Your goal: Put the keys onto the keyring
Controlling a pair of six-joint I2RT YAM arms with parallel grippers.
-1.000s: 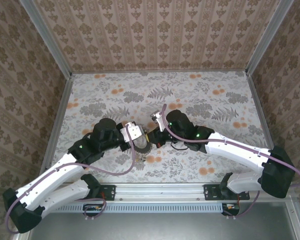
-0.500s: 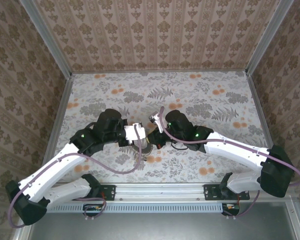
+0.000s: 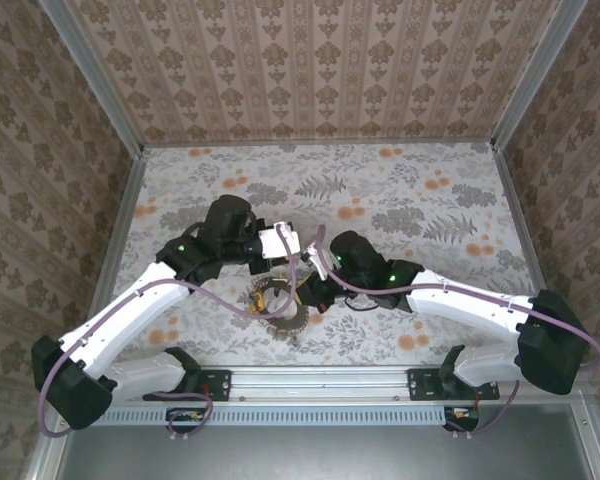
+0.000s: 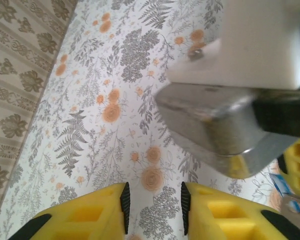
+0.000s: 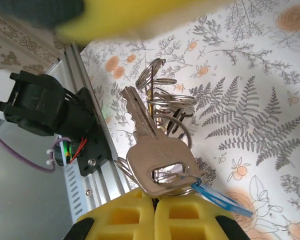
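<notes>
While my right gripper has its yellow pads squeezed flat together on the keys, right at the silver one's head, the keyring loops fan out beyond it over the flowered table, with a blue tag poking out alongside. My left gripper hovers close by, jaws slightly parted, nothing between them.
</notes>
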